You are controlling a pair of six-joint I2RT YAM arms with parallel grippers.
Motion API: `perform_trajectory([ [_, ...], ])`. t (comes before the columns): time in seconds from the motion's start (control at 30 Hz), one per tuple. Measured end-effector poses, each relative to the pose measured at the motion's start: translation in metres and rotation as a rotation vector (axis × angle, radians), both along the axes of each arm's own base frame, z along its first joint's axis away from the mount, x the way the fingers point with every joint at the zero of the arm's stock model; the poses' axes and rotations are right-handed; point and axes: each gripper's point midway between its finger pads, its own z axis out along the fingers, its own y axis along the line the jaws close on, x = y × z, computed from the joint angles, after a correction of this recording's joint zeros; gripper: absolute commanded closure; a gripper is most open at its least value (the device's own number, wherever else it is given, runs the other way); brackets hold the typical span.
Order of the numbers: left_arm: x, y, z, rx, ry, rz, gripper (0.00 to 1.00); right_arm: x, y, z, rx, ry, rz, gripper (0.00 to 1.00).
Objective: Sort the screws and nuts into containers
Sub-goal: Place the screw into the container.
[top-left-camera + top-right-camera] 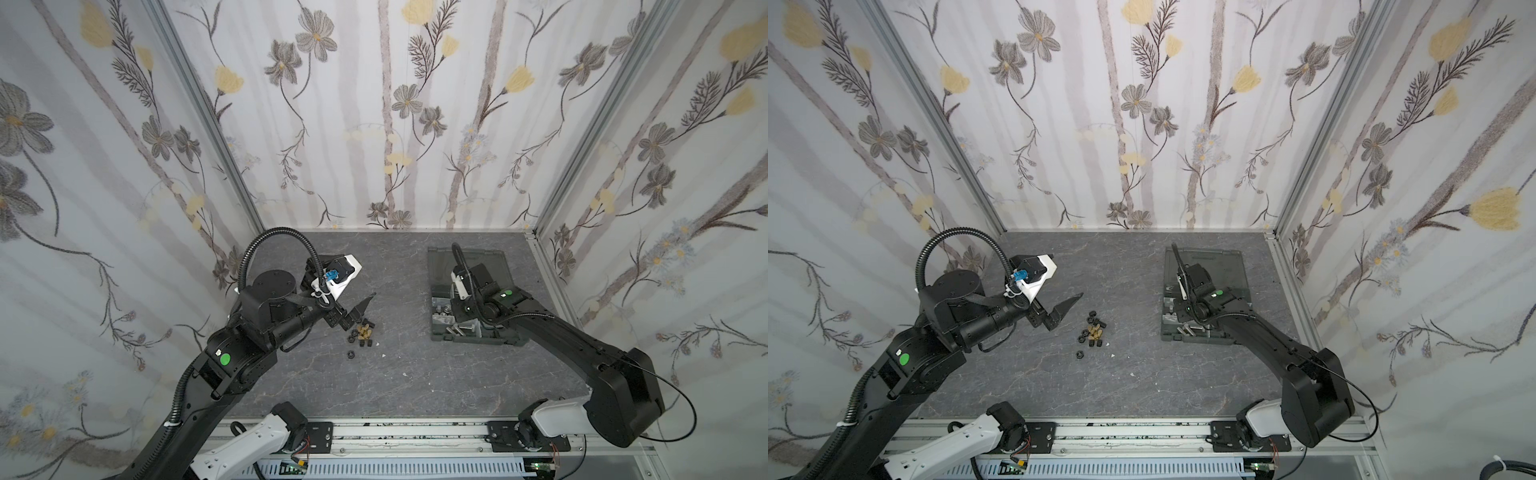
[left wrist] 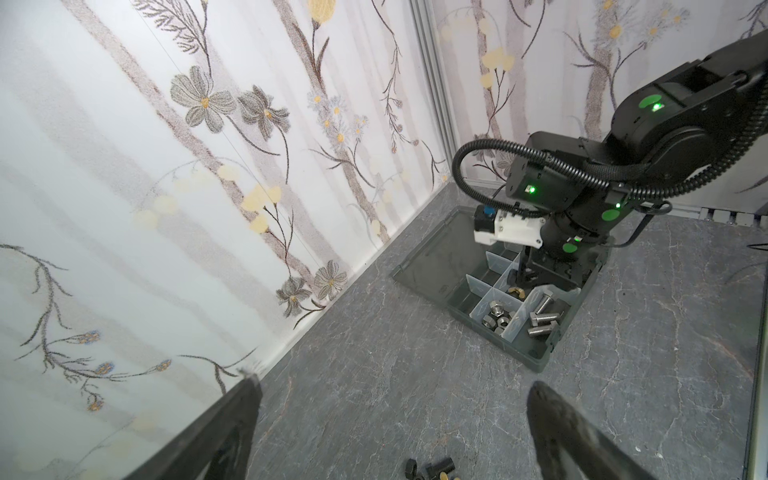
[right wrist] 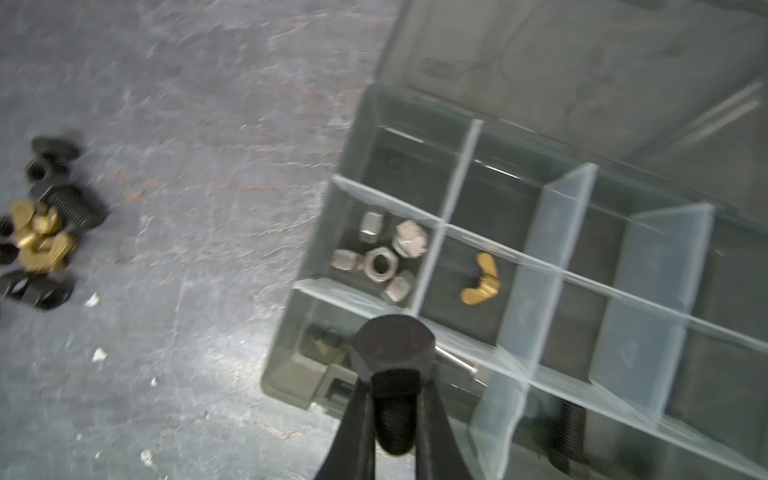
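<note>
The left gripper (image 2: pixel 392 380) hangs wide open and empty near the pile of loose nuts and bolts (image 1: pixel 362 334) on the table (image 1: pixel 415 374). The right gripper (image 3: pixel 395 386) is squeezed tight on a black bolt (image 3: pixel 392 349) over the box (image 2: pixel 498 349). The bolt runs along the fingers (image 3: pixel 357 415), head first, above the corner cup (image 3: pixel 328 316) of silver bolts (image 2: pixel 540 320). A second black bolt (image 3: pixel 569 419) lies in the next cup (image 3: pixel 602 432), past one clear wall (image 3: pixel 498 395), so I think a small sideways move comes before letting go.
</note>
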Motion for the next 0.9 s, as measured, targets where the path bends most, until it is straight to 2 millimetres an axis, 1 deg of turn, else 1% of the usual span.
perform_trajectory([
  [0.1,-0.001,-0.001,0.001,-0.002,0.000,-0.008,0.00,-0.006,-0.041,-0.003,0.035,0.005,-0.163,0.91],
  [0.17,-0.001,-0.001,0.001,-0.003,0.000,-0.010,0.00,-0.011,-0.071,-0.009,0.051,0.014,-0.281,0.91],
  [0.23,-0.002,-0.001,0.001,-0.004,-0.001,-0.010,0.00,-0.017,-0.090,-0.015,0.056,0.032,-0.352,0.91],
  [0.27,-0.002,0.000,0.002,-0.005,-0.002,-0.010,0.00,-0.019,-0.094,-0.019,0.064,0.043,-0.373,0.91],
  [0.4,-0.003,0.000,0.002,-0.006,-0.004,-0.009,0.00,-0.026,-0.095,-0.031,0.087,0.089,-0.390,0.91],
  [0.63,-0.003,0.000,0.002,-0.005,-0.003,-0.009,0.00,-0.034,-0.096,-0.056,0.067,0.163,-0.403,0.88],
  [0.73,-0.003,0.000,0.002,-0.005,-0.003,-0.010,0.00,-0.037,-0.097,-0.066,0.054,0.192,-0.405,0.81],
  [0.8,-0.003,0.000,0.003,-0.005,-0.003,-0.010,0.00,-0.036,-0.096,-0.069,0.054,0.197,-0.403,0.78],
  [0.9,-0.006,0.002,0.014,-0.019,-0.020,-0.010,0.00,-0.033,-0.095,-0.071,0.055,0.196,-0.403,0.72],
])
